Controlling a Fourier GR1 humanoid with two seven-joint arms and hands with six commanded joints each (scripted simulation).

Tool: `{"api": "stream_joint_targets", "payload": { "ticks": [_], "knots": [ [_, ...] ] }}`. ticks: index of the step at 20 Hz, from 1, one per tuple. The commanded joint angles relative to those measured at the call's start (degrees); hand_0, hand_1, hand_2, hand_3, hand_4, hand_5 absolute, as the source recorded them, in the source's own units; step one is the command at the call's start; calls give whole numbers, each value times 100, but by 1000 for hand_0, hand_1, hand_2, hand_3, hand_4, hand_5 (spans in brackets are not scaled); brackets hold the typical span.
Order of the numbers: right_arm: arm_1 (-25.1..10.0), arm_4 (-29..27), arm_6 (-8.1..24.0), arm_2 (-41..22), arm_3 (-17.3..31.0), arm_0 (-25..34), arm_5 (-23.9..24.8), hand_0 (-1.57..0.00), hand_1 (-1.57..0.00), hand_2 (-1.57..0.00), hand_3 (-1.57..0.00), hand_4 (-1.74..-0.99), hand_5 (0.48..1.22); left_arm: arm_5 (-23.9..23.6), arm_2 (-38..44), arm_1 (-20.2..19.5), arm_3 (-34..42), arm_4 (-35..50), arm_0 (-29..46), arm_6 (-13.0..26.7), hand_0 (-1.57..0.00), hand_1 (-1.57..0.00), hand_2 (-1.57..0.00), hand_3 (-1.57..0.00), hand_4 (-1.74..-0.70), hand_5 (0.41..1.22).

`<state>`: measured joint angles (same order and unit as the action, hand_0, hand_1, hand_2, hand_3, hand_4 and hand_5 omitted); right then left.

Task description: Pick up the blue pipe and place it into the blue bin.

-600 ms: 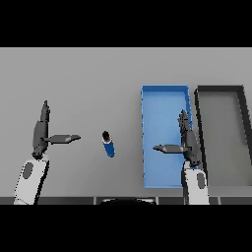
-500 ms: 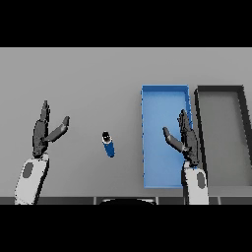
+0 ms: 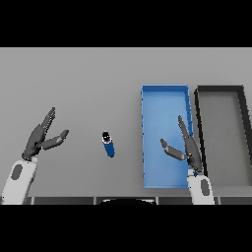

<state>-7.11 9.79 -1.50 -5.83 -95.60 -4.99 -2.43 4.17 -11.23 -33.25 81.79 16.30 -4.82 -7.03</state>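
Observation:
The blue pipe [image 3: 108, 144], short with a dark and white end, lies on the grey table a little left of the blue bin [image 3: 164, 97]. My left hand [image 3: 40, 138] hovers well to the left of the pipe, fingers straight and thumb spread, holding nothing. Over the bin's near right part my right hand [image 3: 188, 147] is open too, thumb pointing left, nothing in it. The bin holds nothing that I can see.
A black bin [image 3: 220, 90] stands directly right of the blue one, their long sides nearly touching. Grey tabletop stretches behind and to the left of the pipe.
Both thumbs have swung from pointing sideways to a more raised, spread pose. The left hand has tilted inward a little. The pipe has not moved.

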Motion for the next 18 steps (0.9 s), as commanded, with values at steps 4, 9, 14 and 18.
{"api": "stream_joint_targets", "payload": {
  "ticks": [4,9,14,18],
  "knots": [
    [-95,-59,8,-2,-69,-54,-119,1,1,1,1,-1227,594,520,-186,-302,230,-30,140,-206,1,1,1,1,-1164,598],
    [-117,-53,-167,-1,62,105,-157,1,1,1,1,-1242,618,1054,-726,-421,826,-103,311,143,1,1,1,1,-1182,544],
    [-83,-135,-149,-16,-4,23,-224,1,1,1,1,-1283,642,1169,-1253,-110,1090,-330,229,471,1,1,1,1,-1205,502],
    [-120,-108,-90,37,-31,39,-165,1,1,1,1,-1294,653,1025,-1554,310,944,-703,128,385,1,1,1,1,-1207,479]
  ]
}}
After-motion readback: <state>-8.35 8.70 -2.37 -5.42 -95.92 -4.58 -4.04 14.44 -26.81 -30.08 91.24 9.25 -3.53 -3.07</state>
